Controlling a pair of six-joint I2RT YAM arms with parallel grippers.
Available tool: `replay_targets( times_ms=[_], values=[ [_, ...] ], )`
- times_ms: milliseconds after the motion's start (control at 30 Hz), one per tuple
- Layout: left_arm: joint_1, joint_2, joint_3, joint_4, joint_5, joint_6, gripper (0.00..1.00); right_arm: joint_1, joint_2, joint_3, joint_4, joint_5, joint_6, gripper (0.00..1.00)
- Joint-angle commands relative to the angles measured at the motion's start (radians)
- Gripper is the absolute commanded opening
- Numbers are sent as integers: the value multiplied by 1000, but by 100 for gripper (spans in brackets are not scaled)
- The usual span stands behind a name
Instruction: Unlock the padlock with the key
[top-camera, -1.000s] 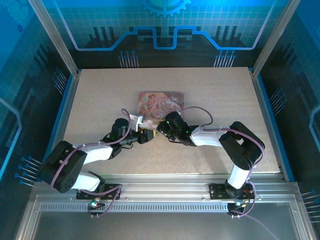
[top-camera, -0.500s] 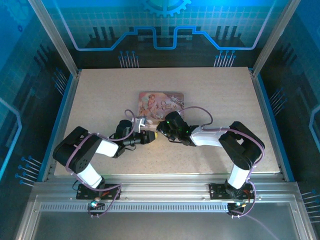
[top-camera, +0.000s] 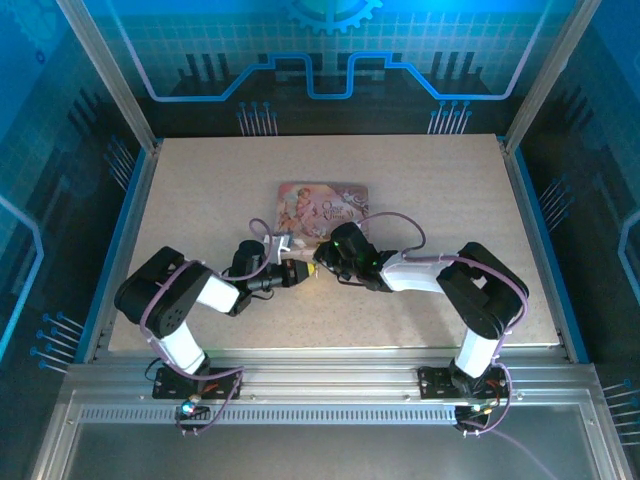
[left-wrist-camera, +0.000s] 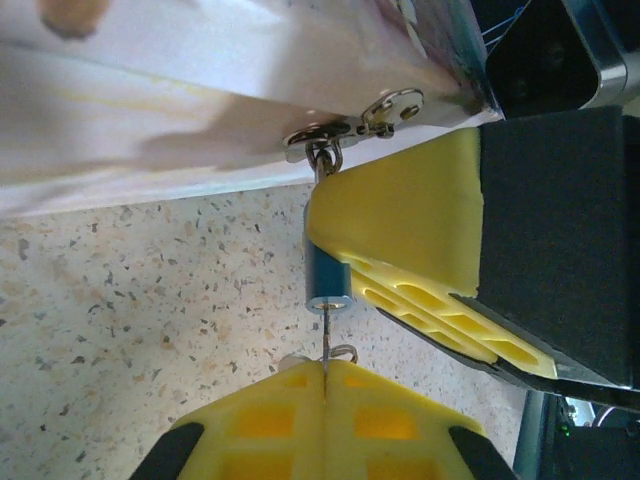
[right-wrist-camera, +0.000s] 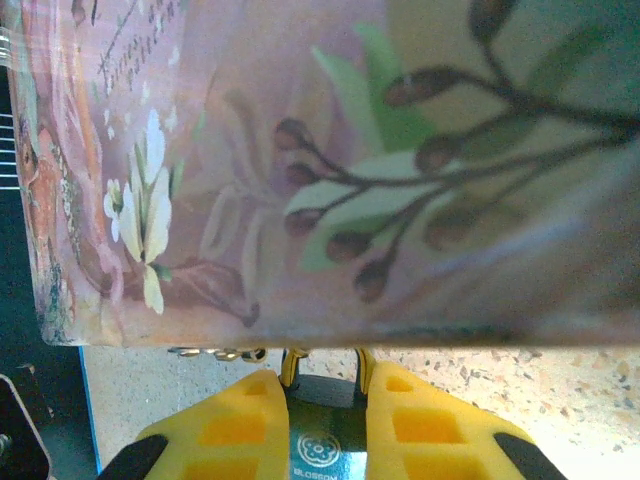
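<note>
Key (left-wrist-camera: 326, 345) sits pinched in closed left gripper (left-wrist-camera: 325, 378); right gripper (right-wrist-camera: 322, 378) clamps padlock (left-wrist-camera: 327, 283).

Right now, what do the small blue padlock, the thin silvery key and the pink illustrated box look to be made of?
The small blue padlock is probably metal, with a glossy blue coat and a bright rim. The thin silvery key looks like bare metal, going by its grey shine. The pink illustrated box is likely printed tin with a satin sheen. Its silvery hasp glints like plated steel.
</note>
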Motion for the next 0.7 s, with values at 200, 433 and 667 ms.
replay_targets(
  times_ms=[200,433,667],
  values=[
    [-6,-5,-4,67,-13,23,0,4,48,-29,-104,-52,39,0],
    [-33,-57,28,1,-52,53,0,32,66,0,-162,-26,-1,0],
    [-33,-122,71,-116,-53,49,0,61,84,18,-226,2,-61,0]
  ],
)
